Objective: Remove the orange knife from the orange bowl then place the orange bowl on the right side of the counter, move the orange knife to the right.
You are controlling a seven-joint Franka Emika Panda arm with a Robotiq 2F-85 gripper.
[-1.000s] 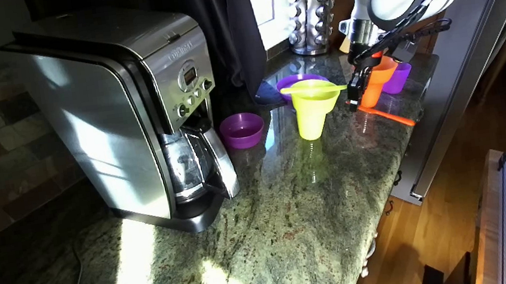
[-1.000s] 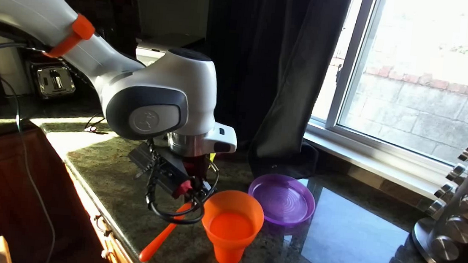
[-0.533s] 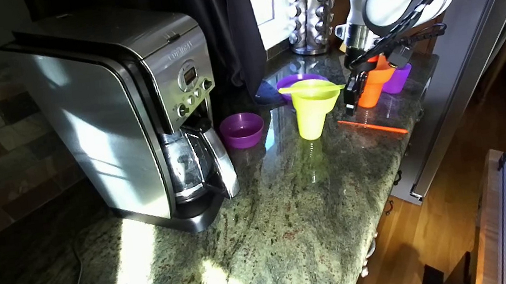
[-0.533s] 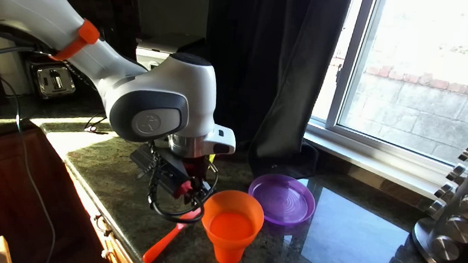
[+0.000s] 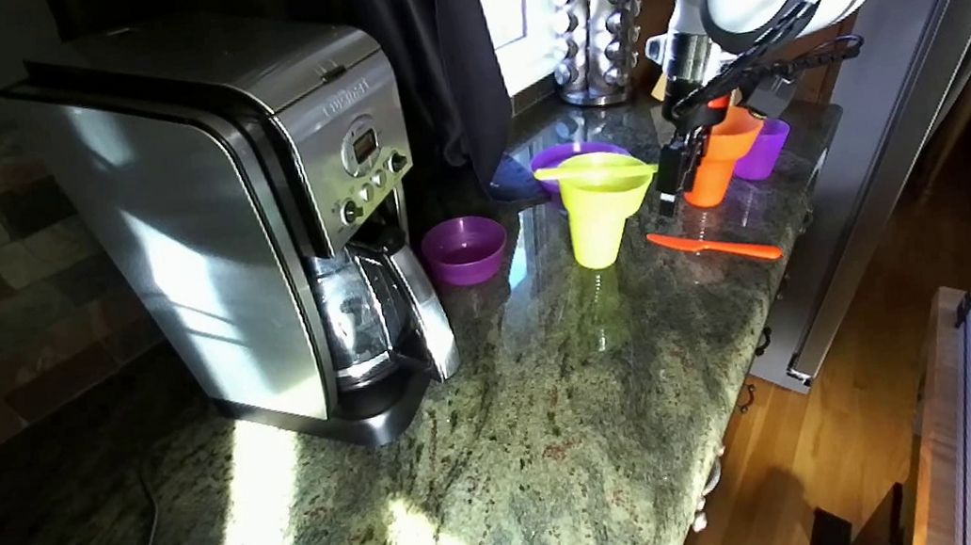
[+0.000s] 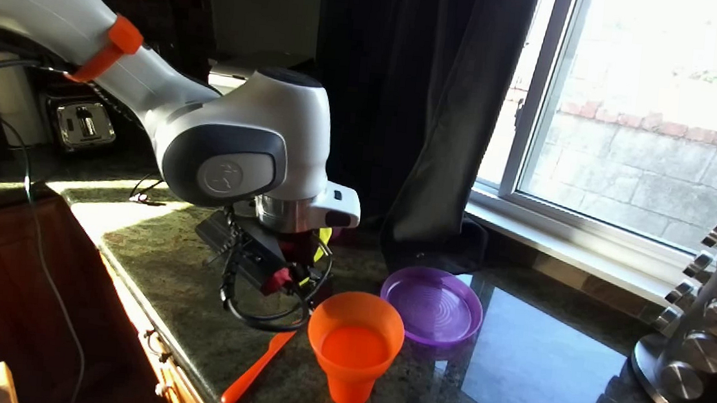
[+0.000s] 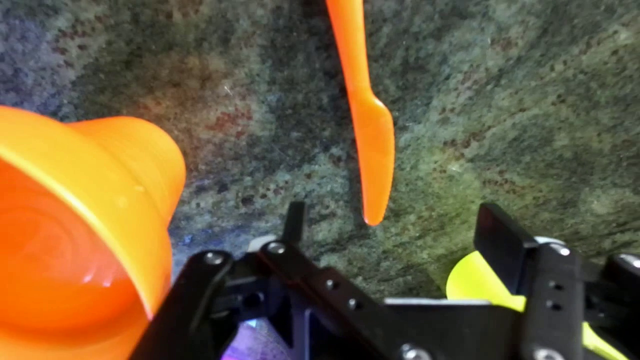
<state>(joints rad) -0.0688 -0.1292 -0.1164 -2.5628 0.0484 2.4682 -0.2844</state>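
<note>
You're holding two black fingers (image 7: 502,247) apart. Wrist-view edges are cropping one thin orange plastic knife (image 7: 367,112) and one flared orange plastic bowl (image 7: 125,200).

purple bowl (image 5: 467,266) (near coffee maker (image 5: 233,237))

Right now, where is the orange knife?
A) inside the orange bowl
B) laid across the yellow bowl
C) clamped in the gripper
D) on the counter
D: the wrist view shows the orange knife lying on the counter, outside the orange bowl, with the gripper open.
</note>
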